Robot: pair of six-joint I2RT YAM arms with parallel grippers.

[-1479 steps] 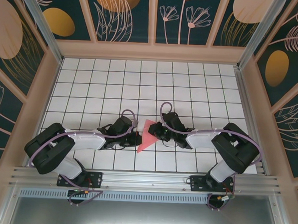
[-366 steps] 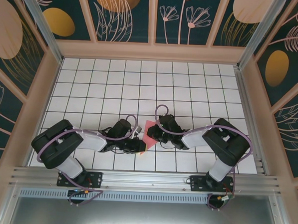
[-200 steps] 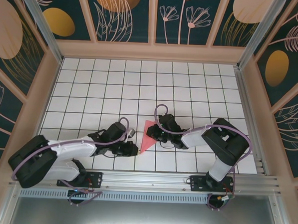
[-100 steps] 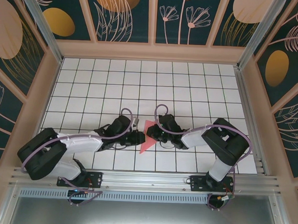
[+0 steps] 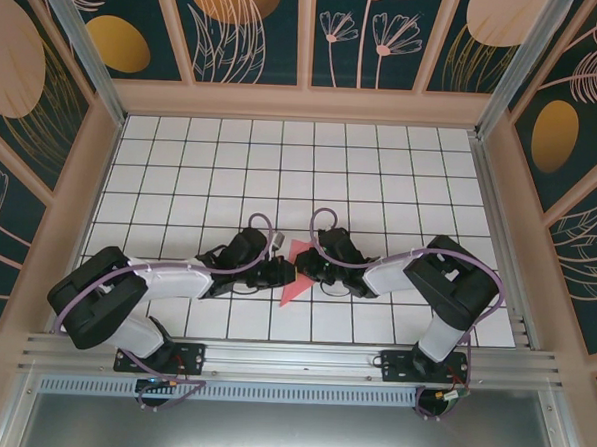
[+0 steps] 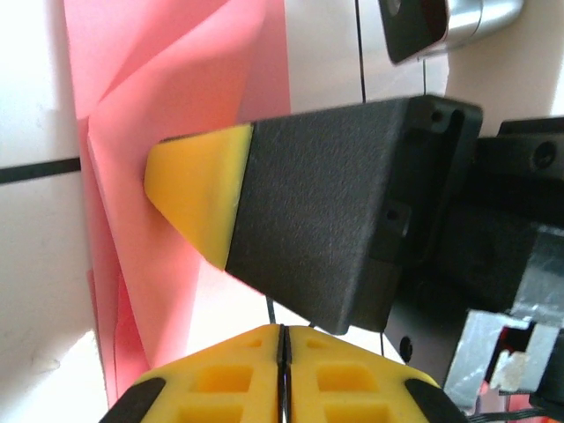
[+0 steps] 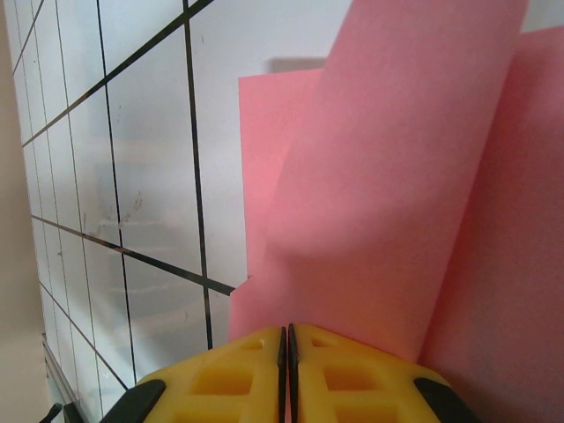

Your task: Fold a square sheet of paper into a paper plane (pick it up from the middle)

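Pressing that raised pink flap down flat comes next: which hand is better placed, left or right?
Right, probably: the right hand, shut, touches the paper at the raised flap. The left hand, shut on nothing, sits alongside.

The top camera looks down on the whole worktop (image 5: 282, 163). Both wrist cameras sit close, sharing the pink paper (image 7: 397, 176).

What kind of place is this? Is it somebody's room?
Likely a robot practice booth, not a bedroom: a left arm and right arm bolted to a metal rail, a white tiled table, flower-painted walls close around, and pink paper between the arms.
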